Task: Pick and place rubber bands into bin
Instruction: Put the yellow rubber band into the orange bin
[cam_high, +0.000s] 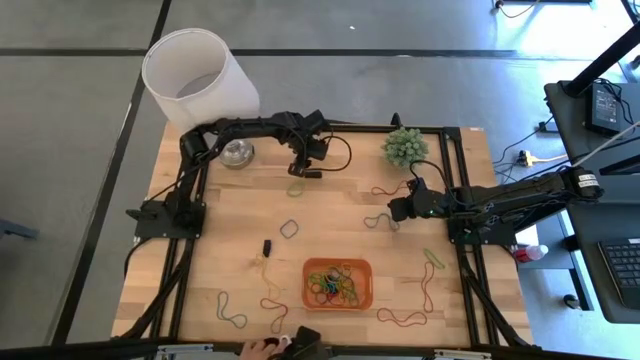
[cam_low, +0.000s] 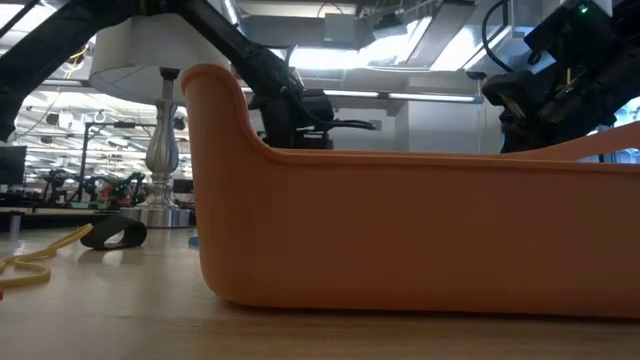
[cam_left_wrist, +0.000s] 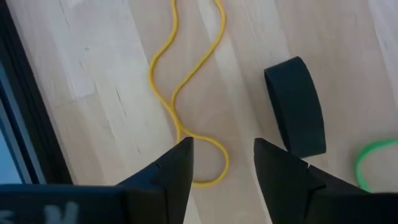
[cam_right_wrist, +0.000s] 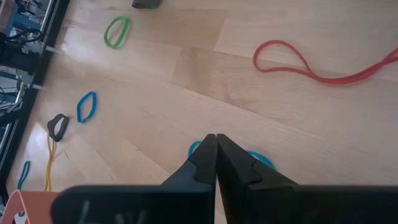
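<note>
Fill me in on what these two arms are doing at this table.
They are clearing rubber bands off the table into the orange bin, which already holds a pile. The left gripper is down near the table's far edge, fingers apart over one end of a yellow band. The right gripper is shut, low over a blue band right of centre. Many bands lie loose on the wood.

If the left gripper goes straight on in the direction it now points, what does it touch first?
Most likely the yellow rubber band: the left gripper stands open just above its lower loop, which lies between the fingers on the wooden table. The black loop lies off to one side.
</note>
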